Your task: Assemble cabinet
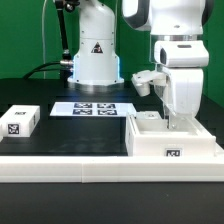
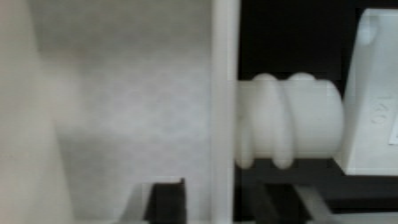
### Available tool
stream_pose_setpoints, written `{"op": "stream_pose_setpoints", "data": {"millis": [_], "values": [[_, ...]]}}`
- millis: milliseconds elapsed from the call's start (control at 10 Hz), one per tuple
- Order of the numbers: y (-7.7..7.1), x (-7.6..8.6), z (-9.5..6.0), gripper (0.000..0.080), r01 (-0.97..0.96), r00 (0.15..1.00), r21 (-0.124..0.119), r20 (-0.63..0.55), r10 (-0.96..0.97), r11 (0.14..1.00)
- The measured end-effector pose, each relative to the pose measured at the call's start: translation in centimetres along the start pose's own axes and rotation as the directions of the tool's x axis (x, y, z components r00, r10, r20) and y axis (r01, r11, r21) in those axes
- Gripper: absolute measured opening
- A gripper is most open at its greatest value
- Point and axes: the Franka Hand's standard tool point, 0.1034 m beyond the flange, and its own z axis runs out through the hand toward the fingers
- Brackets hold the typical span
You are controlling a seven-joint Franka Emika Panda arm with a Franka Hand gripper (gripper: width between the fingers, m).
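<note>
Exterior view: the cabinet (image 1: 172,140) sits on the desk (image 1: 70,135) at the exterior view's right, just behind the white rail (image 1: 60,160). My guess is that keeps it from sliding. The arm hangs straight over it, with the claw (image 1: 180,118) dipped into the open top.

Wrist view: a white panel (image 2: 125,100) fills most of the frame, with two dark fingertips (image 2: 166,205) close by and a ribbed white peg (image 2: 285,120) just beside it. I honestly can't tell whether the claw is gripping or loose.
</note>
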Motion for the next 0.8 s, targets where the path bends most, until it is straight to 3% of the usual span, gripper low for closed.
{"op": "stream_pose_setpoints", "data": {"millis": [100,200,300,400,500,800], "values": [[0.0,-0.02,0.0,0.0282,0.0,1.0,0.0,0.0,0.0,1.0],[0.01,-0.04,0.0,0.0482,-0.001,1.0,0.0,0.0,0.001,1.0],[0.01,-0.05,0.0,0.0618,-0.001,1.0,0.0,0.0,0.001,1.0],[0.01,-0.07,0.0,0.0618,-0.001,1.0,0.0,0.0,0.001,1.0],[0.02,-0.08,0.0,0.0761,-0.001,1.0,0.0,0.0,0.001,1.0],[-0.1,-0.05,-0.16,0.0796,-0.006,1.0,-0.001,0.0,0.006,1.0]]}}
